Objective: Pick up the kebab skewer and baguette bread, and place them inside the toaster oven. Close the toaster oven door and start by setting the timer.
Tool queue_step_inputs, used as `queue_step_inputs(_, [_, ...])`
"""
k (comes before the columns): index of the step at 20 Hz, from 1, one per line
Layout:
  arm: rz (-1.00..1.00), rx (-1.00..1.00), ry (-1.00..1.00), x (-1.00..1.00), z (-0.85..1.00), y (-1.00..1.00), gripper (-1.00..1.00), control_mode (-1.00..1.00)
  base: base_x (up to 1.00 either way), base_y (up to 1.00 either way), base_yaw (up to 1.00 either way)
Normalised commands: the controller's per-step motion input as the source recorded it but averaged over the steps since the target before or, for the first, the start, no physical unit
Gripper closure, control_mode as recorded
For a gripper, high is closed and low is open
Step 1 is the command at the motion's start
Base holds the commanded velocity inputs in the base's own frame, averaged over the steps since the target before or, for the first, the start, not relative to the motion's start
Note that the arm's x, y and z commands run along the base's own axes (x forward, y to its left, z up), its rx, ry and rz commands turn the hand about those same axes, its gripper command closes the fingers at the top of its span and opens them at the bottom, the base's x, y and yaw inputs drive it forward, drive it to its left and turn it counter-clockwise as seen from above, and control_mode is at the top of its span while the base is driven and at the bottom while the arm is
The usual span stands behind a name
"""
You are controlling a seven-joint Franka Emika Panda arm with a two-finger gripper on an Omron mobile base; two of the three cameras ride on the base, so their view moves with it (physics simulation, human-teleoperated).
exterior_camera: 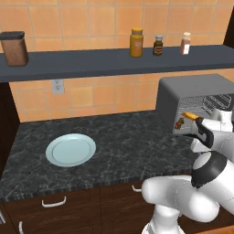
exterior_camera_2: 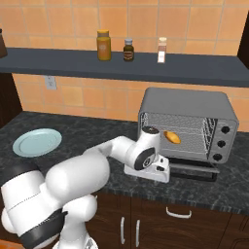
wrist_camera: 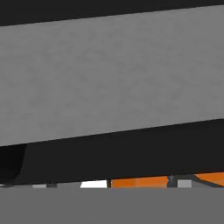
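The grey toaster oven (exterior_camera_2: 187,104) stands open at the counter's right end. Its dark glass door (exterior_camera_2: 197,171) hangs down flat in front. On the wire rack inside lies the golden baguette bread (exterior_camera_2: 171,137), seen again as baguette bread (exterior_camera: 189,115) from the left. Just left of it rests the dark kebab skewer (exterior_camera: 179,122). My gripper (exterior_camera_2: 166,172) sits low on the counter by the door's left edge, open, with nothing held. In the hand view a flat grey surface (wrist_camera: 109,78) with dark bands stands very close; I cannot tell which part of the oven it is.
An empty pale blue plate (exterior_camera: 71,150) lies on the dark counter (exterior_camera: 123,137) at the left. The wall shelf (exterior_camera: 114,61) above carries three small jars and a brown canister (exterior_camera: 13,48). The oven's knobs (exterior_camera_2: 224,143) run down its right side.
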Motion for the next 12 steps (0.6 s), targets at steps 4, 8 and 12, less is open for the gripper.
queue_step_inputs(4, [0.0, 0.0, -0.17, 1.0, 0.33, 0.31, -1.0, -1.0, 0.0, 0.0, 0.0])
queue_step_inputs(8, [0.0, 0.0, -0.12, 1.0, 0.28, 0.15, -1.0, -1.0, 0.0, 0.0, 0.0])
queue_step_inputs(12, [0.02, 0.0, -0.06, 1.0, 0.19, 0.05, -1.0, -1.0, 0.0, 0.0, 0.0])
